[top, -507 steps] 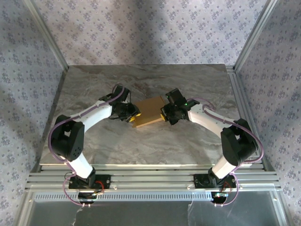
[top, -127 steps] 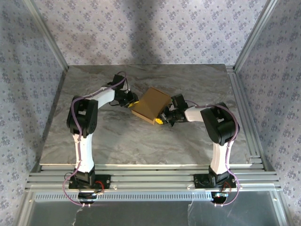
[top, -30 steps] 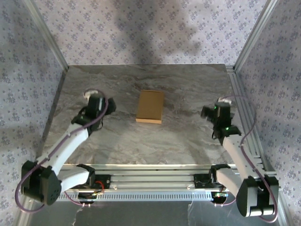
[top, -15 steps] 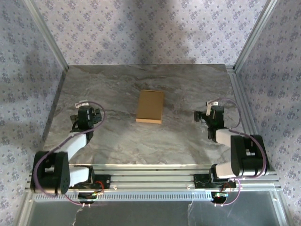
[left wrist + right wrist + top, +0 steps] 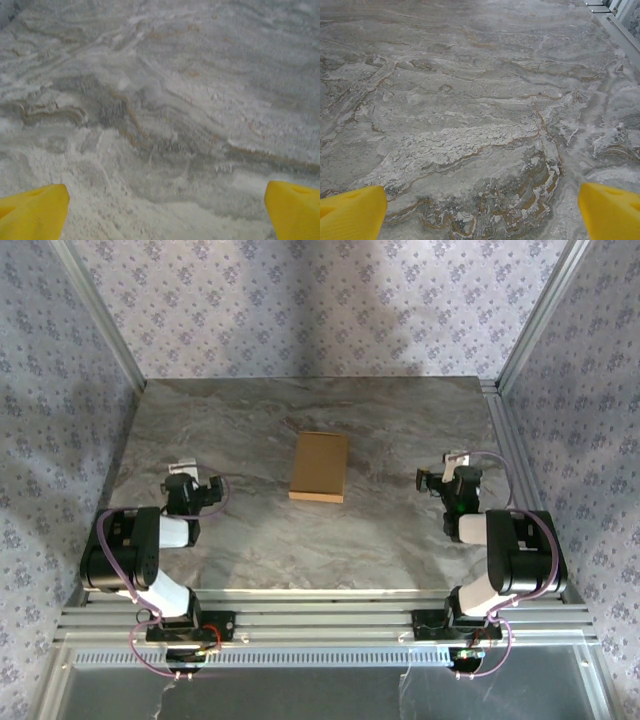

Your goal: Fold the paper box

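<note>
Left gripper (image 5: 165, 200) first: jaws spread wide, released, gripping nothing. One yellow finger (image 5: 32, 212) sits low at the left corner of the wrist view, its partner low at the right corner. Between them and out ahead of them lies the grey marbled table (image 5: 165, 100), veined with brown streaks.

Over to the right gripper (image 5: 482, 200), and it's the same story: wide open, hands off. Its yellow fingertips (image 5: 352, 212) frame the bottom corners of the wrist view, with marbled tabletop between the pads and running on ahead. Far ahead and off to the right of those fingers, a metal rail (image 5: 620, 25) marks the table's edge.

From above, both arms are folded close to their bases, the left gripper (image 5: 190, 490) low over the table's left side and the right gripper (image 5: 448, 482) low over its right side.

And the paper box (image 5: 320, 467)? It lies between the two grippers, to the right of the left fingers and to the left of the right fingers, a little farther up the table than either, well apart from both. It's a plain tan rectangle, folded closed and lying flat on the marble, long side running away from the arms, touched by neither gripper. Beyond the table stand walls (image 5: 320, 310) papered in a small floral print.
</note>
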